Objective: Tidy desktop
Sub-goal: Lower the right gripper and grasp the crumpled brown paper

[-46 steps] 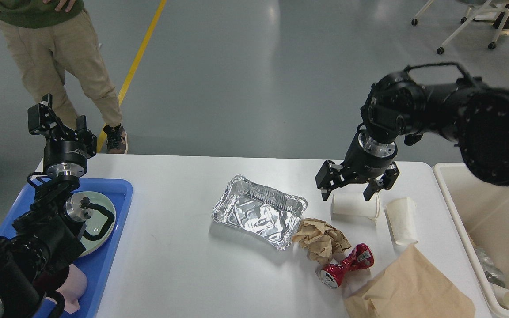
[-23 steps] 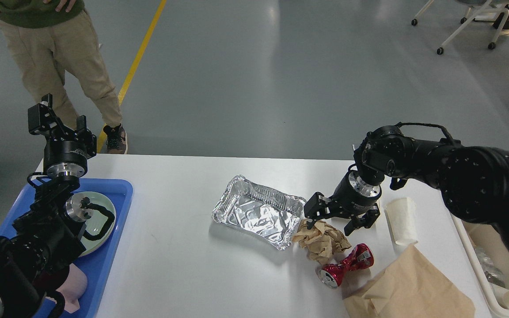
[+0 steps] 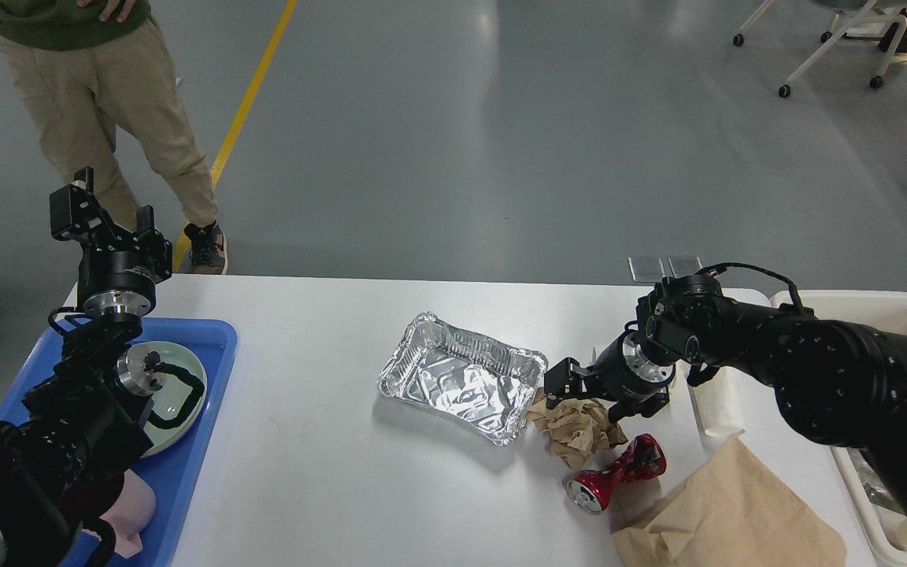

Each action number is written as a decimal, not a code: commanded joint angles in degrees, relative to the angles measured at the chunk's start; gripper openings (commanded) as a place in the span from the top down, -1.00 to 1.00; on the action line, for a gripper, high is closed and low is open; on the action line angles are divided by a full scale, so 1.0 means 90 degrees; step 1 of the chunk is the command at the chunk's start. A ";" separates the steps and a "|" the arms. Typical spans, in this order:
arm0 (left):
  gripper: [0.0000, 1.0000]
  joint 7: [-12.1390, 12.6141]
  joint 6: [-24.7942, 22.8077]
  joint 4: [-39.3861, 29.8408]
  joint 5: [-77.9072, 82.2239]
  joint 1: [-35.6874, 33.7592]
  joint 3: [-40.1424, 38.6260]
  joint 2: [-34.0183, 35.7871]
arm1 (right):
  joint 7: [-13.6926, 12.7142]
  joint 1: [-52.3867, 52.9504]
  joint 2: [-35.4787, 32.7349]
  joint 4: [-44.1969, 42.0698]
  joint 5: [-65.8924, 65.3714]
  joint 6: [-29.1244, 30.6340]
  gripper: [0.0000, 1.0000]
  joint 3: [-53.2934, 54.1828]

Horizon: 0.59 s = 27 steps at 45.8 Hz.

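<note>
The white desktop [image 3: 304, 472] carries litter on its right half. A crumpled brown paper ball [image 3: 577, 427] lies beside a foil tray [image 3: 461, 378]. A crushed red can [image 3: 615, 472], a brown paper bag [image 3: 729, 520] and a lying white paper cup [image 3: 720, 402] are nearby. My right gripper [image 3: 586, 396] is low over the paper ball's far top edge, open, with one finger on each side of it. My left gripper [image 3: 101, 211] is open and empty, raised above the far end of the blue tray [image 3: 194, 472].
The blue tray at the left edge holds a pale green plate [image 3: 182, 394]. A cream bin [image 3: 879, 303] stands off the table's right end, partly hidden by my right arm. A person [image 3: 107, 94] stands beyond the table's far left corner.
My right gripper came down and to the left, from over a lying white cup to the crumpled paper ball, and now hides that cup. The left arm has not moved.
</note>
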 commanded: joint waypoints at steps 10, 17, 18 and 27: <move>-0.92 0.0000 0.0000 0.0000 -0.0002 -0.0007 0.0007 0.0000 | -0.0098 0.0077 -0.0021 0.0147 0.0001 0.0060 0.63 -0.0092; -0.92 0.0000 0.0000 0.0000 -0.0002 0.0003 -0.0003 0.0000 | -0.0274 0.0107 -0.0021 0.0274 0.0020 0.0128 1.00 -0.0063; -0.93 0.0000 0.0000 0.0000 -0.0002 0.0003 -0.0003 0.0000 | -0.0264 0.0116 -0.0021 0.0274 0.0040 0.0138 1.00 -0.0063; -0.92 0.0000 0.0000 0.0000 -0.0002 0.0003 -0.0003 0.0000 | -0.0264 0.0243 -0.0108 0.0274 0.0040 0.0118 1.00 -0.0024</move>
